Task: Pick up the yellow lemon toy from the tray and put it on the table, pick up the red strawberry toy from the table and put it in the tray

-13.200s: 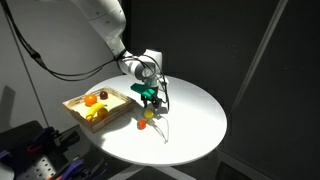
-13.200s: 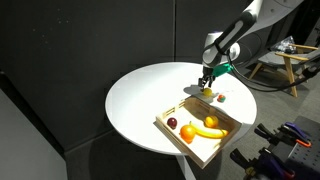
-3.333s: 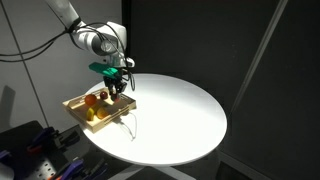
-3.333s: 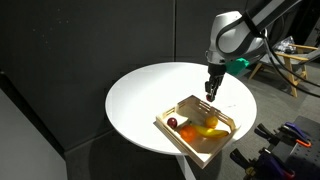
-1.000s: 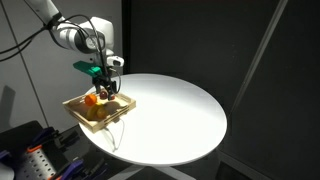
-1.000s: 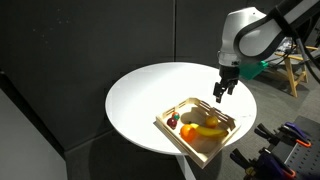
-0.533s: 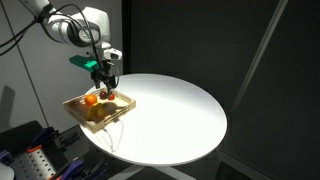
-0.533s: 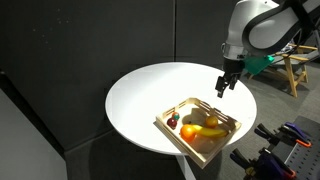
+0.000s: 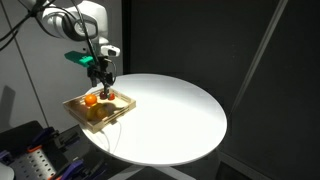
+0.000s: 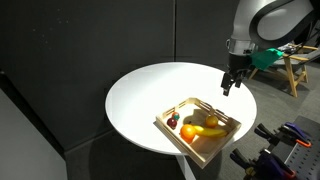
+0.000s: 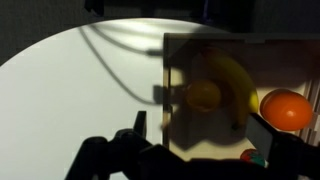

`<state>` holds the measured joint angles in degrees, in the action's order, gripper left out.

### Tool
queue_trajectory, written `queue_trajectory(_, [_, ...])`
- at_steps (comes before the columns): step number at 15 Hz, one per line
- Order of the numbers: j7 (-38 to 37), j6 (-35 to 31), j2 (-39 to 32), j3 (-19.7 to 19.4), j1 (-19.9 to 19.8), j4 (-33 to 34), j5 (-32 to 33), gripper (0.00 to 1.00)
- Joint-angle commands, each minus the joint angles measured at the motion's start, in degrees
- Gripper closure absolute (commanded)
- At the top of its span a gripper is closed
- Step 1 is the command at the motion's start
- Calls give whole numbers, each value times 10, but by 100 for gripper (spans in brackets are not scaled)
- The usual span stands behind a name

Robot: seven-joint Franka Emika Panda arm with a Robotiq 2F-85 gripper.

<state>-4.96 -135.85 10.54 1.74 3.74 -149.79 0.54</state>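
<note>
The wooden tray (image 9: pixel 122 105) (image 10: pixel 170 131) (image 11: pixel 172 70) sits at the edge of the round white table (image 9: pixel 180 110) (image 10: pixel 140 100). In the wrist view the yellow lemon toy (image 11: pixel 203 95) lies in shadow inside the tray, beside a longer yellow toy (image 11: pixel 238 82). The red strawberry toy (image 11: pixel 250 156) shows at the bottom of that view, also inside the tray, close to one finger (image 11: pixel 268 135). My gripper (image 9: pixel 103 72) (image 10: pixel 228 86) (image 11: pixel 203 135) hangs above the tray, open, with nothing between its fingers.
An orange round toy (image 9: pixel 90 99) (image 10: pixel 187 131) (image 11: pixel 287 110) and a dark purple-brown toy (image 10: pixel 172 123) also lie in the tray. A wooden frame stands off the table's far side (image 10: pixel 290 70). Dark panels stand behind the table.
The open gripper has risen from beside the tray and moved across to hang over it. The red strawberry toy has moved from the table into the tray.
</note>
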Motion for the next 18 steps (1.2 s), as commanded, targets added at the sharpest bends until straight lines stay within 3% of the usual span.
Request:
queue_trajectory(1, [11, 48, 54, 0, -9, -15, 2, 0])
queue_trajectory(9, [25, 124, 115, -2, -15, -16, 2, 0])
queue_trajectory(18, [15, 128, 111, 3, -13, -9, -2, 0])
